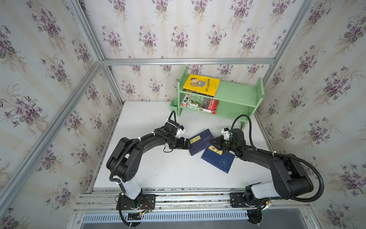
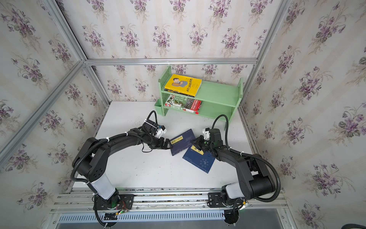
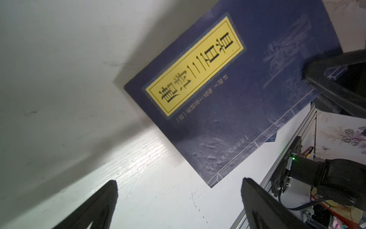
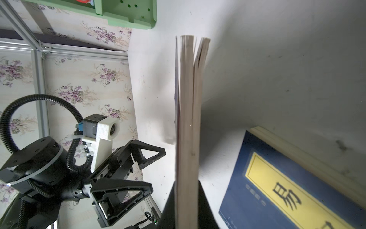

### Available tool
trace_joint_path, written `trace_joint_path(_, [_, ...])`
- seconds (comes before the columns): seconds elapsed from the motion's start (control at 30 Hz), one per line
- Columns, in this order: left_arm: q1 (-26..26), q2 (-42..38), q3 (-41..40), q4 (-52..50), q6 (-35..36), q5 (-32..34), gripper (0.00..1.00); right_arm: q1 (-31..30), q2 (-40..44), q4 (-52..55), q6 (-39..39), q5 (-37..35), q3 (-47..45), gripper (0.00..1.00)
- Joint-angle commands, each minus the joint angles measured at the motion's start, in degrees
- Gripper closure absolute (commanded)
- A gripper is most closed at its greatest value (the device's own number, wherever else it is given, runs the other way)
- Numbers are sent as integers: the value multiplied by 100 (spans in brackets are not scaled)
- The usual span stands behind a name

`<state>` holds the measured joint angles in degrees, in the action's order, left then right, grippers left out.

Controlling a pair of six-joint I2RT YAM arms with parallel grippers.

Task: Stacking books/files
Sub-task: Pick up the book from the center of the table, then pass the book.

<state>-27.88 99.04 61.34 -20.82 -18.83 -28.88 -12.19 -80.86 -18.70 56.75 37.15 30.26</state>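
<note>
Right pincer (image 1: 215,142), in a top view, is seen clenched on one edge of the far navy book (image 1: 200,141). Left pincer (image 1: 187,144) is held released, just beside the opposite edge. Near navy book (image 1: 217,160) is laid flat, partly beneath the right pincer.

Left wrist: a creased matte cover and a rectangular yellow label (image 3: 195,65) are noted ahead of the parted fingers (image 3: 103,204).

Right wrist: a fanned, rough page block (image 4: 188,119) is found gripped.
</note>
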Motion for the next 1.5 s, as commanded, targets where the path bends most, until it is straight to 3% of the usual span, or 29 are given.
trace_joint_path(0.0, [151, -193, 50, 14, -165, -247, 0, 23, 338, -320, 402, -53, -21, 93])
trace_joint_path(0.4, [857, -794, 584, 210, -781, -1320, 0, 410, 2341, -109, 1363, -230, -341, 93])
trace_joint_path(0.63, [969, -832, 1046, 466, -1396, -1814, 0, 512, 2933, -289, 1764, -690, -266, 93])
trace_joint_path(0.8, [969, -954, 961, 997, -2151, -1973, 0, 524, 2866, -1015, 2215, -849, 5, 93])
trace_joint_path(0.97, [968, -1152, 995, 1316, -2452, -2008, 0, 560, 2923, -159, 2009, -832, 1069, 91])
trace_joint_path(1.2, [969, -1269, 1398, 1836, -2995, -1729, 0, 442, 2415, 93, 1948, -2077, 2264, 92])
trace_joint_path(1.3, [938, -1219, 1590, 2526, -3646, -1522, 0, 252, 2013, 101, 1699, -2437, 2822, 92])
trace_joint_path(1.47, [848, -850, 1802, 4160, -5044, -1238, 1, 6, 1142, -616, 1809, -2372, 3431, 92])
